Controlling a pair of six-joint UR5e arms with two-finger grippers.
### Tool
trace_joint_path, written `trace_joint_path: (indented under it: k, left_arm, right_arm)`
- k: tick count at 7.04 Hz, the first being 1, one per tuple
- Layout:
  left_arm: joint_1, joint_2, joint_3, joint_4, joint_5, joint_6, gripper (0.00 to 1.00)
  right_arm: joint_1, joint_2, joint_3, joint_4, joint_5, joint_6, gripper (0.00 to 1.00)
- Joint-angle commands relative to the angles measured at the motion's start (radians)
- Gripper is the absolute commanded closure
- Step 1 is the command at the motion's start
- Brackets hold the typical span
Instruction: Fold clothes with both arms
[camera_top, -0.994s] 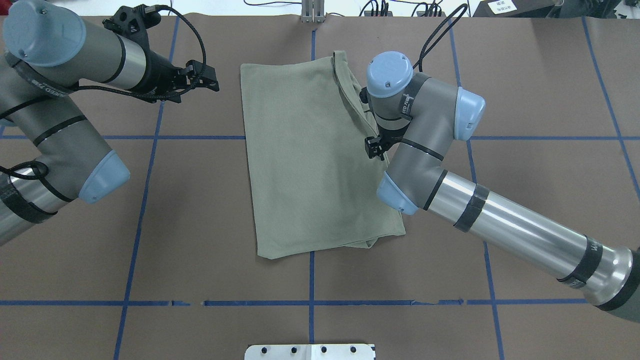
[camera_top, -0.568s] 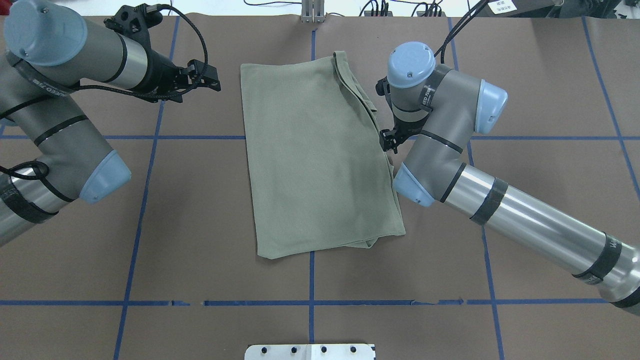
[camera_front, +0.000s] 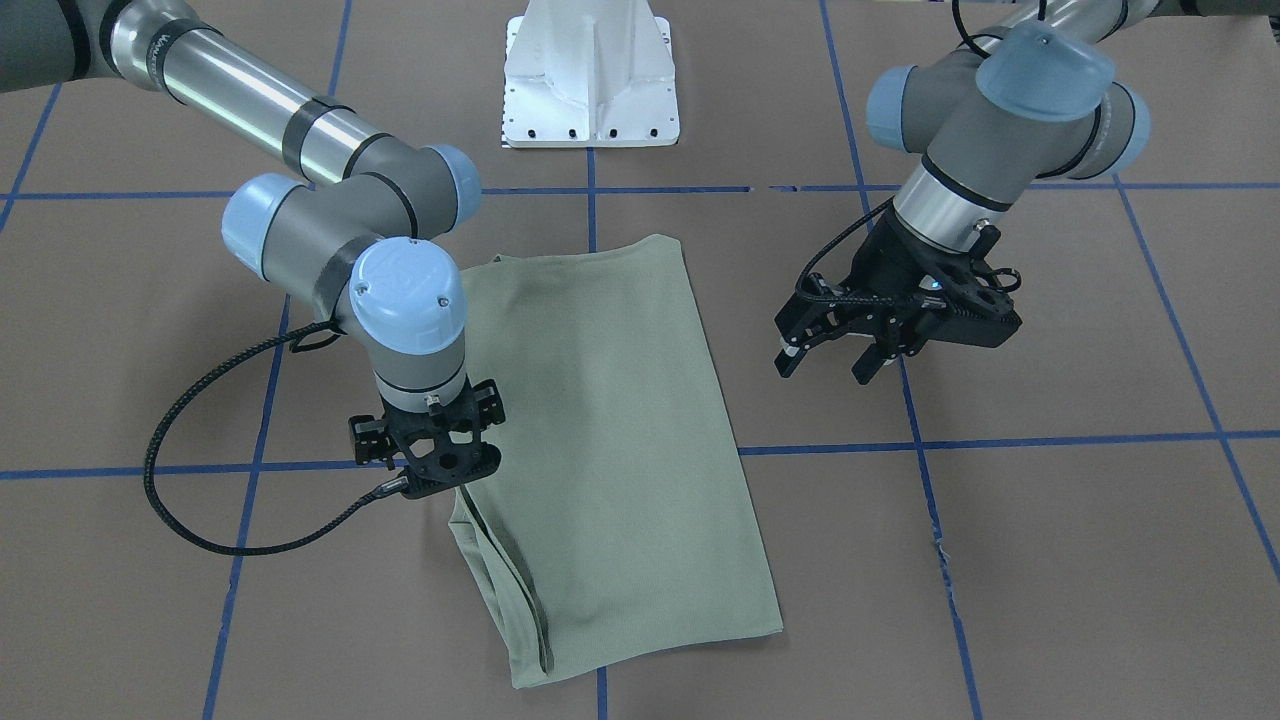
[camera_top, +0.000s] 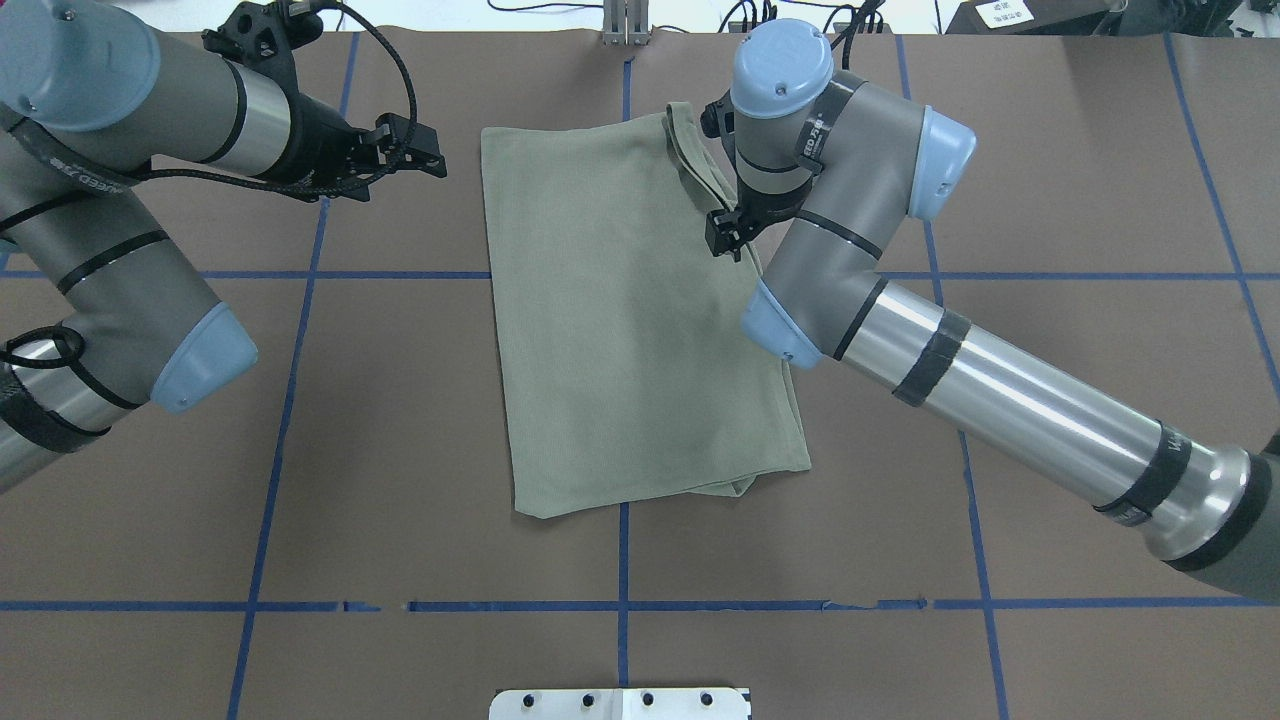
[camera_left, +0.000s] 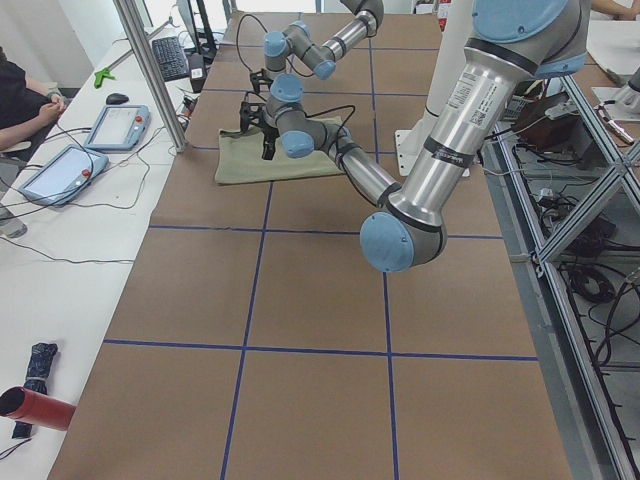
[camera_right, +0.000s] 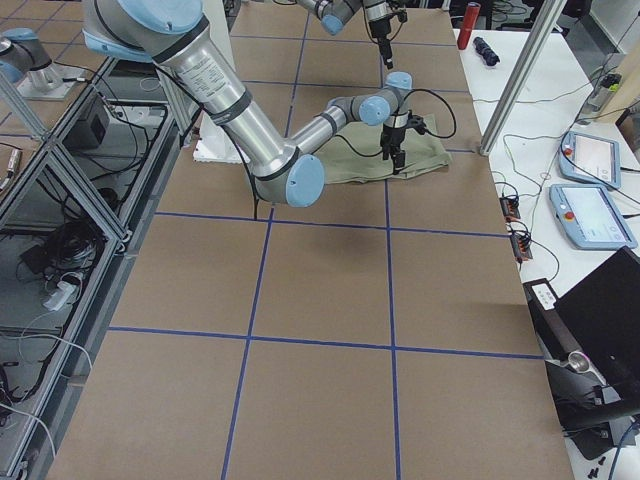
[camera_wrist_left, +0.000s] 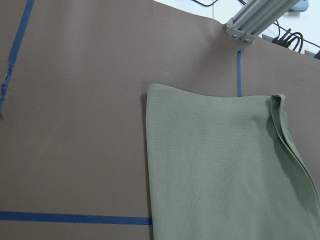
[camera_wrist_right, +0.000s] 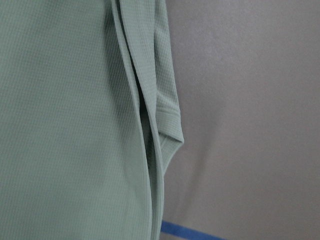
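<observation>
The green shirt (camera_top: 630, 320) lies flat mid-table, folded into a tall rectangle (camera_front: 610, 420). Its layered edge and ribbed collar end run along the side by my right arm (camera_wrist_right: 150, 125). My right gripper (camera_top: 722, 242) points straight down over that layered edge (camera_front: 445, 485), open and holding nothing; the wrist view shows only cloth and table close below. My left gripper (camera_top: 435, 160) hovers open beside the shirt's far corner (camera_front: 825, 368), apart from the cloth. The left wrist view looks across that far corner of the shirt (camera_wrist_left: 220, 170).
Brown paper with blue tape lines (camera_top: 300, 275) covers the table. The white base pedestal (camera_front: 590, 90) stands at the robot's side. An aluminium post (camera_top: 625, 25) stands at the far edge. In the exterior left view, a person's arm (camera_left: 25, 105) and tablets (camera_left: 115, 125) are at a side desk.
My right gripper swung out past the shirt's edge, then came back farther up the table over the layered edge. The shirt has not moved. The left gripper barely shifted.
</observation>
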Motion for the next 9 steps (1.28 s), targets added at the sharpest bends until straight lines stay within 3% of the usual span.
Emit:
trace_joint_path:
  k: [1, 7, 9]
  left_arm:
    - [0.000, 0.000, -0.029, -0.006, 0.005, -0.004, 0.00]
    - [0.000, 0.006, -0.039, -0.006, 0.003, 0.006, 0.00]
    - [0.000, 0.002, -0.040, -0.005, 0.002, 0.006, 0.00]
  right_arm:
    - [0.001, 0.084, -0.191, 0.130, -0.021, 0.002, 0.00]
    - [0.001, 0.138, -0.350, 0.248, -0.076, -0.001, 0.00]
    - [0.010, 0.190, -0.452, 0.321, -0.087, 0.000, 0.00]
